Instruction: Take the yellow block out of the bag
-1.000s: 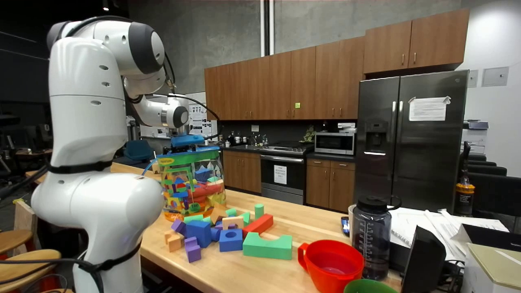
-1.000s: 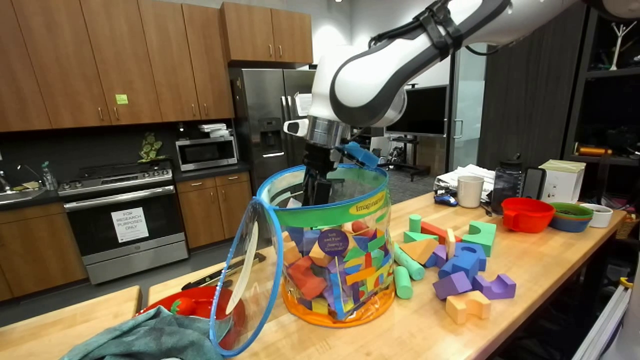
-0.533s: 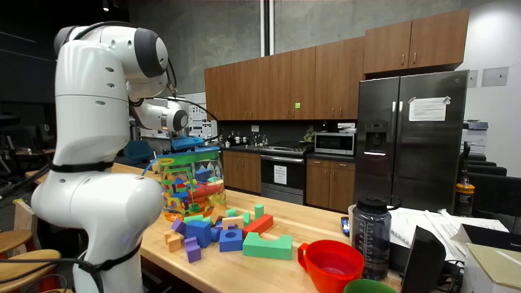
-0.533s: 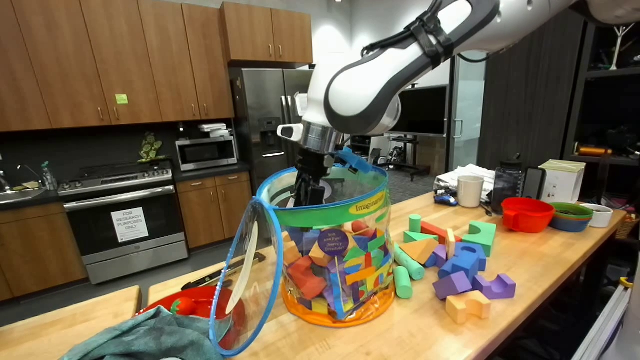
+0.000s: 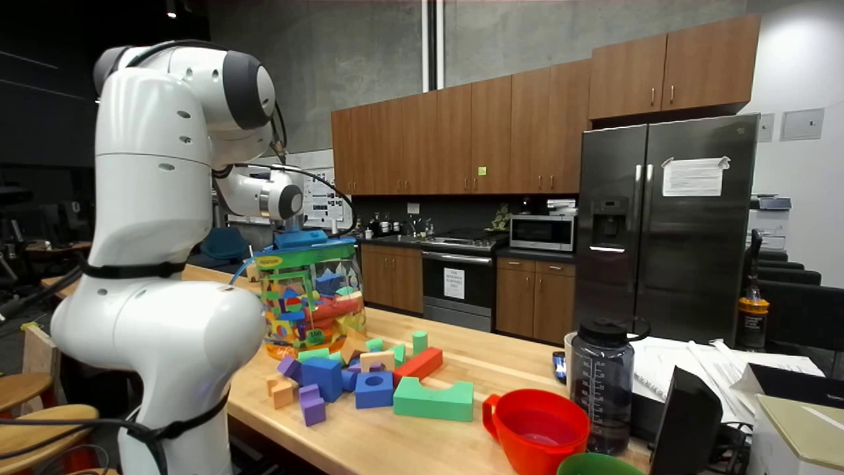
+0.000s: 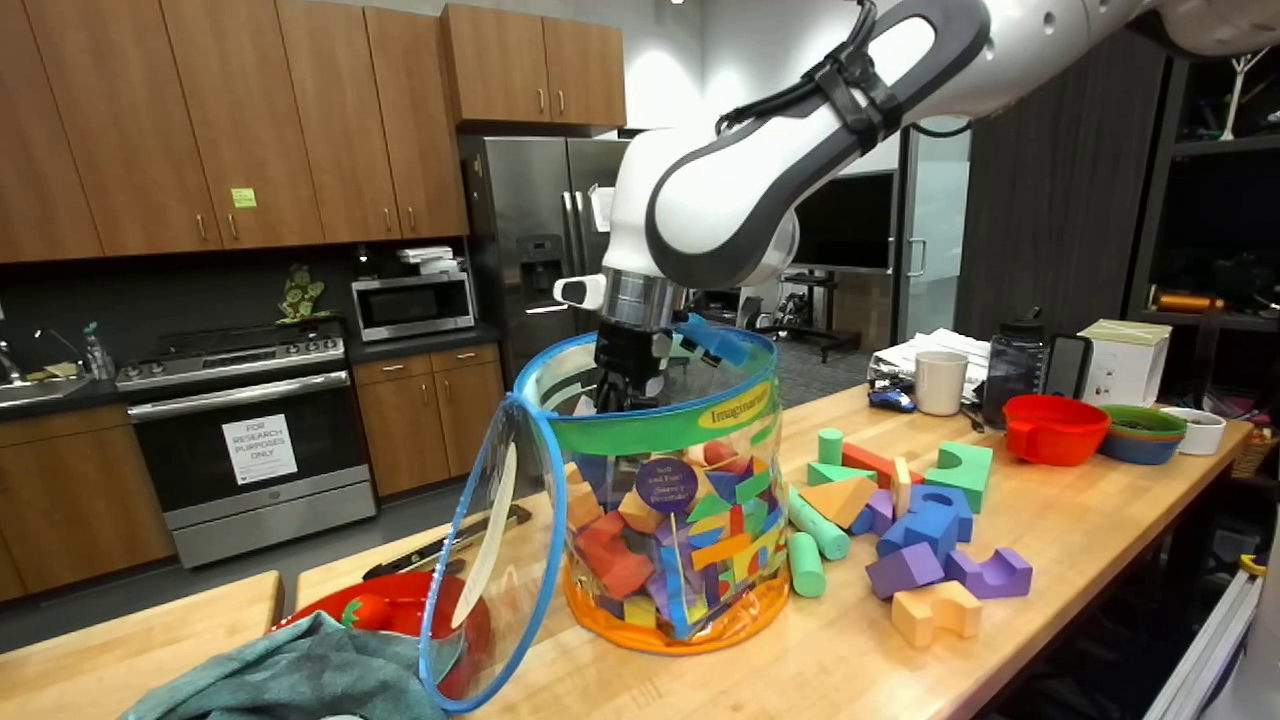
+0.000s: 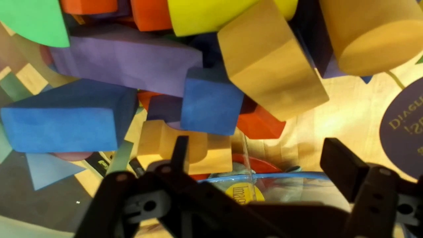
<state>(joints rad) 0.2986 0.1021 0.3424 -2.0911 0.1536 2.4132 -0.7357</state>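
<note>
The clear bag [image 6: 630, 435] stands upright on the table with its lid open, filled with many-coloured blocks; it also shows in an exterior view [image 5: 306, 257]. My gripper [image 6: 625, 395] points down through the bag's open top, its fingers below the rim and above the pile. In the wrist view the gripper [image 7: 256, 145] is open, with nothing between its fingers. A yellow block [image 7: 205, 16] shows at the top edge of the wrist view, partly covered by a tan block [image 7: 272, 66]. A yellow block [image 6: 640, 610] also shows low through the bag wall; I cannot tell if it is the same one.
The round lid [image 6: 550, 560] hangs open beside a red plate [image 6: 400, 590] and a teal cloth [image 6: 300, 670]. Loose blocks, such as a green arch [image 5: 432, 399], lie beside the bag. A red bowl [image 5: 541, 422] and a dark bottle [image 5: 601, 382] stand farther along the table.
The arm has come down and shifted slightly; the gripper has sunk deeper into the bag's opening. The bag and the blocks have not visibly moved.
</note>
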